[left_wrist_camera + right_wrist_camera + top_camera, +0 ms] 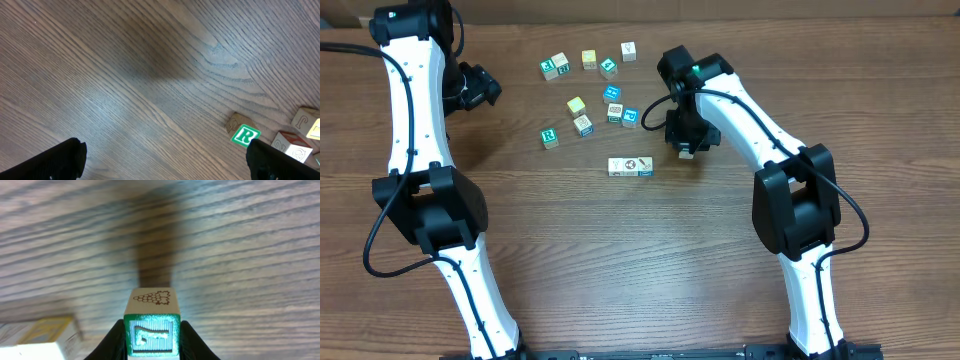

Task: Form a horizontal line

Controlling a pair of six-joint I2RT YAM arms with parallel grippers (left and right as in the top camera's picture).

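The horizontal line (630, 166) is a short row of touching white-tan cubes in the middle of the table. My right gripper (686, 148) hovers just right of the row and is shut on a cube (152, 328) with a green-framed face and a grape picture on its side. The end of the row shows blurred at the lower left of the right wrist view (40, 337). My left gripper (480, 85) is open and empty at the far left; its view shows a green R cube (245, 135) by its right finger.
Several loose cubes lie scattered behind the row, among them a green R cube (550, 136), a yellow cube (576, 105), a blue cube (630, 117) and a white cube (629, 50). Both arm bases stand at the front edge.
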